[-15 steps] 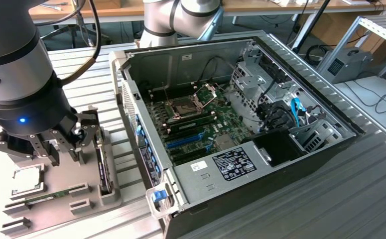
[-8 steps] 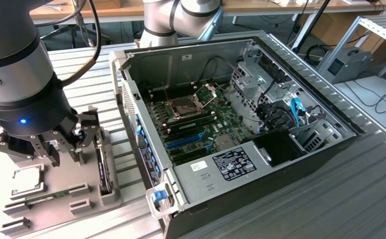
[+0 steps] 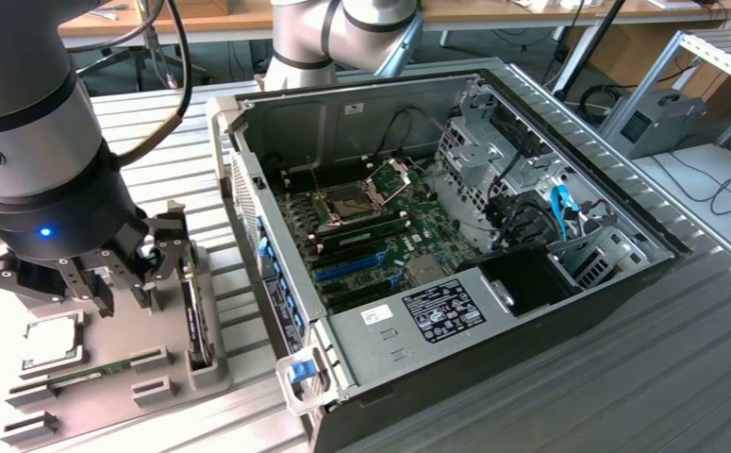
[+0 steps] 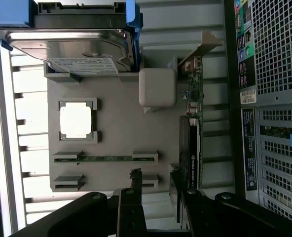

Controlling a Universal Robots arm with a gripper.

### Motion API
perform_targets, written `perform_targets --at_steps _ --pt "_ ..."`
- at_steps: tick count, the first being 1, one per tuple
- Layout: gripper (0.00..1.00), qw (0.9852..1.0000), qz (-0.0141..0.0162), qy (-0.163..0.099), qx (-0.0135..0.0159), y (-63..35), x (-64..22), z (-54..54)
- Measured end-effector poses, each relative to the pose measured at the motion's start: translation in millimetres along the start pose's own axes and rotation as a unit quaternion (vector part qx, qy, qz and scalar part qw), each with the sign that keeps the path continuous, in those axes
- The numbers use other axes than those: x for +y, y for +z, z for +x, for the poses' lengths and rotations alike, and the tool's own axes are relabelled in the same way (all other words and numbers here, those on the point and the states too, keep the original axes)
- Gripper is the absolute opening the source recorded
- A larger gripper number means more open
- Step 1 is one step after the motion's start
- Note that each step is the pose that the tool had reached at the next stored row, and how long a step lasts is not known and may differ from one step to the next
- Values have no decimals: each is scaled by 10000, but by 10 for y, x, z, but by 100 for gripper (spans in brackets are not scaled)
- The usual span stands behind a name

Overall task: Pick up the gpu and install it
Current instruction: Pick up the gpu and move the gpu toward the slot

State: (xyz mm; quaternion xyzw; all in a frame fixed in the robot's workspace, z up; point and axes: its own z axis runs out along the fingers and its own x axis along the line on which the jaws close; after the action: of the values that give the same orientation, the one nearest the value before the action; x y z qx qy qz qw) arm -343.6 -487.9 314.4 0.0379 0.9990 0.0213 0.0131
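Exterior view's left first: my gripper hangs over the grey tray, with a blue light glowing on the wrist above it. My jaws stand partly open and hold nothing. Beneath me on the tray lie a square processor chip and a narrow green memory stick. Just right of my fingers the gpu stands on its long edge in a slot along the tray's side nearest the computer case, not yet lifted.

Further right the case lies open, showing the motherboard, its bare socket and its blue slots. A black-and-white label sits on the light grey unit beside the board; its print is too small for me to read. Blue cables curl near the drive bays at the exterior view's right.

From the wrist view, my gripper is partly open over the tray. The gpu is just beside one finger, its silver bracket at the far end. A line of white print runs along the black card, and I cannot make it out. The hard drive rests in its blue carrier, its white label unreadable. Stickers on the case's back are also too fine to read.
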Motion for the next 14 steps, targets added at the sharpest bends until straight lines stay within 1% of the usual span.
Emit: perform_targets --at_steps 14 --pt "36 10000 0 0 0 31 -1 1"
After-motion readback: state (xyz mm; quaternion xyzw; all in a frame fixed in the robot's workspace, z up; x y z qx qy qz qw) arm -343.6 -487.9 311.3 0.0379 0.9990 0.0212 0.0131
